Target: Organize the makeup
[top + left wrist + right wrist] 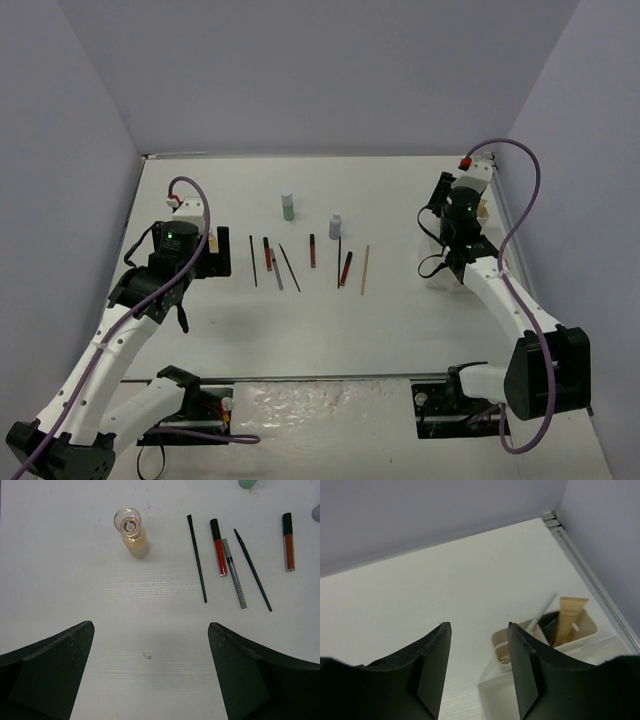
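Though empty, both hands [151, 626] [479, 627] agape.

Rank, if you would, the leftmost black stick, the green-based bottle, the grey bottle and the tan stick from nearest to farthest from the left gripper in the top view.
1. Leftmost black stick, just right of the left gripper.
2. Green-based bottle, further back on the table.
3. Grey bottle, mid-table.
4. Tan stick, right end of the row.
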`<action>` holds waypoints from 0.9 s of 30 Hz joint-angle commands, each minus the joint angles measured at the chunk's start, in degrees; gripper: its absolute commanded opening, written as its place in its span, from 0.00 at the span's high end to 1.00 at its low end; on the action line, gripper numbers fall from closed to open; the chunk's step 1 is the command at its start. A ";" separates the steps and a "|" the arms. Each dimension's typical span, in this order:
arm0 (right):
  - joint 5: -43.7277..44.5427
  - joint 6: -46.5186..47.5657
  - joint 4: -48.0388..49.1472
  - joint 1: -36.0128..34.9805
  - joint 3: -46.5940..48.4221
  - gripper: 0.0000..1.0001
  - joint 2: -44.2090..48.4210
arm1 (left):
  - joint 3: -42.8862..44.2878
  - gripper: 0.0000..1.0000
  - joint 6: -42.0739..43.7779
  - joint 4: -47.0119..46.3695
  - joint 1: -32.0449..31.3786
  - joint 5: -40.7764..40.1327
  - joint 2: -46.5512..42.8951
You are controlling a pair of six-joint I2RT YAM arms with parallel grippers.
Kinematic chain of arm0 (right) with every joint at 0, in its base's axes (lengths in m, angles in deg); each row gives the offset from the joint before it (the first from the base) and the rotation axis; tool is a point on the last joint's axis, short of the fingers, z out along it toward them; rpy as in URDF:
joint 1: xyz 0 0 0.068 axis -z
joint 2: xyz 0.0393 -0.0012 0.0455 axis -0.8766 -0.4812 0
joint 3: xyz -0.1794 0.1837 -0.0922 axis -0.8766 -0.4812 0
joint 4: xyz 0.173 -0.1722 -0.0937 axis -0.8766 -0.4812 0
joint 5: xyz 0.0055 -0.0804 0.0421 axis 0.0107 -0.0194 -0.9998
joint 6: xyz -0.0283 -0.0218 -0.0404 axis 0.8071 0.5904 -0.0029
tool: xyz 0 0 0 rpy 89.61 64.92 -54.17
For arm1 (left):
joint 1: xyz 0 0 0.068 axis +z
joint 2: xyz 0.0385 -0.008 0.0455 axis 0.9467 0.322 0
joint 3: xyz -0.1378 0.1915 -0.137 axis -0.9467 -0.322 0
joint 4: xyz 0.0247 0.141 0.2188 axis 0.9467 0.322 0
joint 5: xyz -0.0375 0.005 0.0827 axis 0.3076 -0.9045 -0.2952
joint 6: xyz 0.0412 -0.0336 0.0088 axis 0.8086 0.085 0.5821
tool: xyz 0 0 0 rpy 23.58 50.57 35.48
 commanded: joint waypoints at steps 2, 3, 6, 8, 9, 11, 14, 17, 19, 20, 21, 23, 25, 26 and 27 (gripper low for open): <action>-1.68 -9.78 -22.11 -9.27 12.01 0.48 -0.42 | 1.28 0.03 -0.54 -2.14 0.60 -0.16 -0.52; -2.68 -11.39 -24.09 -10.09 12.72 0.48 -1.55 | 1.28 0.03 -0.58 -2.14 0.60 -0.16 -0.48; -5.43 -16.83 -31.83 -14.12 15.26 0.46 -4.94 | 1.28 0.03 -0.62 -2.05 0.52 -0.26 -0.43; -5.77 -18.70 -35.38 -17.16 16.35 0.44 -8.65 | 1.29 0.03 -0.62 -2.02 0.53 -0.34 -0.25; -6.38 -19.86 -36.50 -18.82 17.02 0.43 -10.43 | 1.35 0.03 -0.62 -1.90 0.59 -0.34 -0.19; -8.27 -22.71 -37.98 -20.53 17.99 0.42 -14.10 | 1.37 0.03 -0.62 -1.80 0.60 -0.34 -0.04; -9.13 -25.63 -38.45 -22.27 18.46 0.42 -18.52 | 1.45 0.03 -0.62 -1.78 0.60 -0.34 0.08; -9.86 -27.39 -38.36 -22.74 19.18 0.42 -23.12 | 1.45 0.03 -0.74 -1.70 0.52 -0.43 -0.09; -9.58 -27.97 -38.38 -22.78 19.79 0.44 -25.82 | 1.37 0.03 -0.73 -1.68 0.54 -0.40 -0.09; -9.64 -28.22 -38.45 -22.71 20.10 0.45 -27.09 | 1.37 0.03 -0.79 -1.62 0.60 -0.34 -0.09; -9.58 -28.34 -38.45 -22.71 20.33 0.46 -28.06 | 1.37 0.03 -0.76 -1.61 0.60 -0.34 -0.13; -9.24 -28.58 -38.45 -22.68 20.73 0.48 -29.85 | 1.39 0.03 -0.74 -1.59 0.60 -0.31 -0.20; -8.69 -28.77 -38.45 -22.60 20.96 0.50 -31.52 | 1.45 0.03 -0.80 -1.50 0.60 -0.25 -0.29; -8.68 -28.77 -38.45 -22.55 21.07 0.51 -32.48 | 1.45 0.03 -0.80 -1.45 0.60 -0.25 -0.34; -8.53 -28.82 -38.45 -22.51 21.17 0.53 -33.08 | 1.45 0.03 -0.80 -1.44 0.60 -0.25 -0.38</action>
